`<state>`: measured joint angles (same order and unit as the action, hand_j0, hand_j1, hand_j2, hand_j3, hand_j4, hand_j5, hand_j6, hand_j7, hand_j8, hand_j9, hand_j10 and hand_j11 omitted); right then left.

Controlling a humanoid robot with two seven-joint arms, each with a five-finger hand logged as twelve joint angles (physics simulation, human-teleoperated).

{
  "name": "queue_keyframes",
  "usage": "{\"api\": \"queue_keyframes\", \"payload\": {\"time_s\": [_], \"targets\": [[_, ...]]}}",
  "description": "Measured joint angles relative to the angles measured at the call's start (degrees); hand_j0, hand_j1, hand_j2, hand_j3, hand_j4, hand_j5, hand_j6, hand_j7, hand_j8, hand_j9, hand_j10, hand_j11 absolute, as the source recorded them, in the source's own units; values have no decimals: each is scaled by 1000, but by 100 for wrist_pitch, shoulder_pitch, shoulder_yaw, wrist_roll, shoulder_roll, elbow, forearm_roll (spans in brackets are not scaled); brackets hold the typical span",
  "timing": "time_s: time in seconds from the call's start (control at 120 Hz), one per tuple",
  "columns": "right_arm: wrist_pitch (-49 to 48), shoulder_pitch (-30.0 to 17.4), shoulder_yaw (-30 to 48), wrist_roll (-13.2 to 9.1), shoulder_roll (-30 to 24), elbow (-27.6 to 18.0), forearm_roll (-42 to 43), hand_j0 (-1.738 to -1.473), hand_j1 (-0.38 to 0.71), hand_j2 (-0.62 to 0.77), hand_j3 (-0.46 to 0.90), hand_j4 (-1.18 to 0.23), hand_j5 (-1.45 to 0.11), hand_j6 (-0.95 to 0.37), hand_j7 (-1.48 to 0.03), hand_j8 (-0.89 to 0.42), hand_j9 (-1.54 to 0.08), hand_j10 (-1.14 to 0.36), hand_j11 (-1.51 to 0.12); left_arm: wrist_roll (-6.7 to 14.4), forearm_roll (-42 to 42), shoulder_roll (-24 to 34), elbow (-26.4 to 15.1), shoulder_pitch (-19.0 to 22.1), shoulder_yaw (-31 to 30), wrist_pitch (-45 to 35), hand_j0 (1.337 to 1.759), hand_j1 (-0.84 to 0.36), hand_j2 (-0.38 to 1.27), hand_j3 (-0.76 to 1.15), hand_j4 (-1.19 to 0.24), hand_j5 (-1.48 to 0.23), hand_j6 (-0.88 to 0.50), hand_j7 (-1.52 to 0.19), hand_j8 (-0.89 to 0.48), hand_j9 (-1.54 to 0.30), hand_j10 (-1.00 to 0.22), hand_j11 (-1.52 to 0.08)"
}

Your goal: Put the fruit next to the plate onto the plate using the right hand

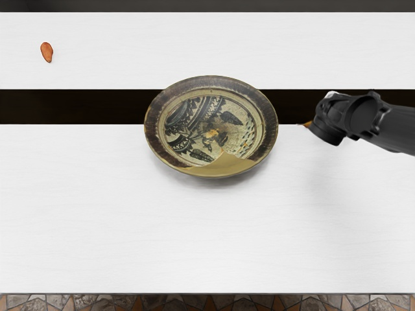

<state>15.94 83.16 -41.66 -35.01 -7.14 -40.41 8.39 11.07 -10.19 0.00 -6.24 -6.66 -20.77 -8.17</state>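
The white table fills the view, crossed by a dark band. The patterned plate sits at its centre, over the band's lower edge. The right arm comes in from the right, and the right hand hangs just beside the plate's right rim; whether it is clenched, released or grasping cannot be told from here. A sliver of orange, probably the fruit, shows between hand and rim, at the fingertips, not on the plate. A small orange-brown thing lies well apart, far left. To do this step well, secure the fruit squarely, lift it clear of the raised rim, then set it down in the plate's middle
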Motion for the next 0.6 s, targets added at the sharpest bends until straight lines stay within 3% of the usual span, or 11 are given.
{"api": "queue_keyframes", "payload": {"time_s": [0.6], "targets": [[-6, 734, -11, -1, -506, -1080, -94, -1657, 296, 286, 0, -664, -893, -517, -876, -460, -885, -575, -896, 0, 0, 0, 0, -11, -2, 0, 1658, 349, 0, 0, -1, 0, -1, 0, -1, 0, 0, 0]]}}
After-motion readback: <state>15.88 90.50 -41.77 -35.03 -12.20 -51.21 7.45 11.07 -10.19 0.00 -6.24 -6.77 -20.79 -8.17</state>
